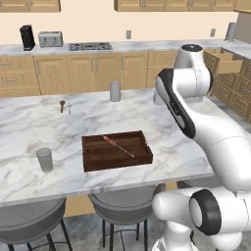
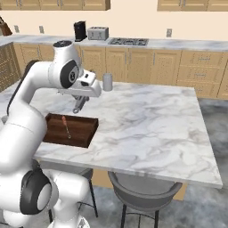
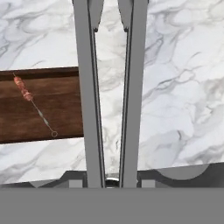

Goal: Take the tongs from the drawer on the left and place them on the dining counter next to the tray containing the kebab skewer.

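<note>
Grey steel filled the hand view: the tongs (image 3: 111, 87) ran up the middle of it, two slim arms joined at the near end, where the tool (image 3: 111, 181) was clamped narrow on them. They looked stiff, light and slick, so a hold near the joined end seemed the safest, since the long arms could swing or slip. Beneath them lay the dining bench (image 3: 175, 65), white marble with grey veins, and the tongs hung over bare stone just beside the wall of the dark wooden tray (image 3: 57, 113), the kebab skewer (image 3: 33, 103) lying inside. In the right base view the tool (image 2: 79, 107) hovered beside the tray (image 2: 84, 129). Beyond, broad open marble reached toward a grey cup (image 2: 107, 82); farther off, the drawer (image 1: 228, 63) stood pulled out.
</note>
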